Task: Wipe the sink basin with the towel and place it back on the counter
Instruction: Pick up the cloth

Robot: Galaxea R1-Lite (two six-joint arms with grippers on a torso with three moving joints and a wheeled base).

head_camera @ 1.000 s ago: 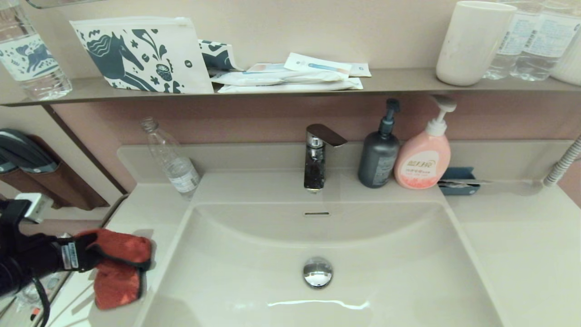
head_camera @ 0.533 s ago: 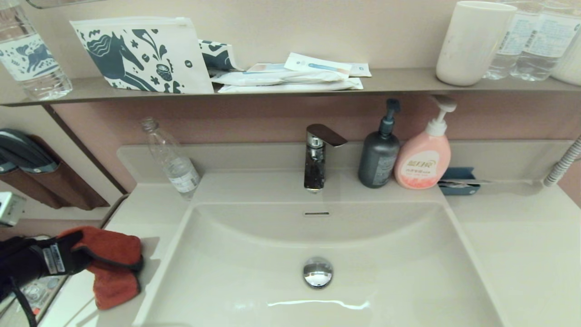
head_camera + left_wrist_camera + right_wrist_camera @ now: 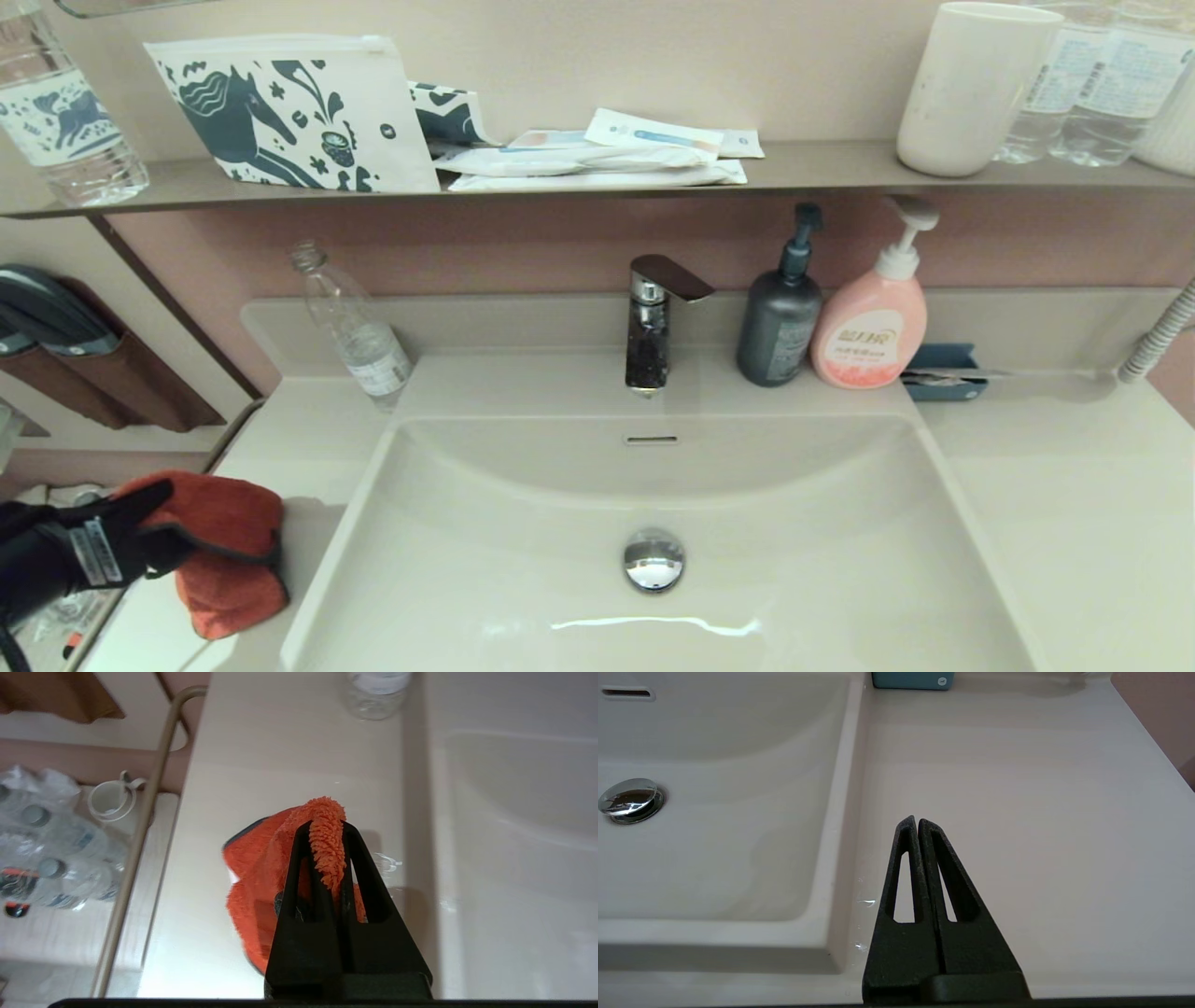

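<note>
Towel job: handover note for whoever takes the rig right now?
Left gripper: shut on the towel, at the counter's left front corner, beside the sink basin. The towel bunches under the fingers; whether it touches the counter is unclear.
Right gripper: shut, empty, parked over the counter to the right of the basin.
Done: towel is out of the basin. Whether the wipe happened cannot be told from the pictures.
Left: if the wipe is done, lower the towel, open the left gripper, pull the arm back.
</note>
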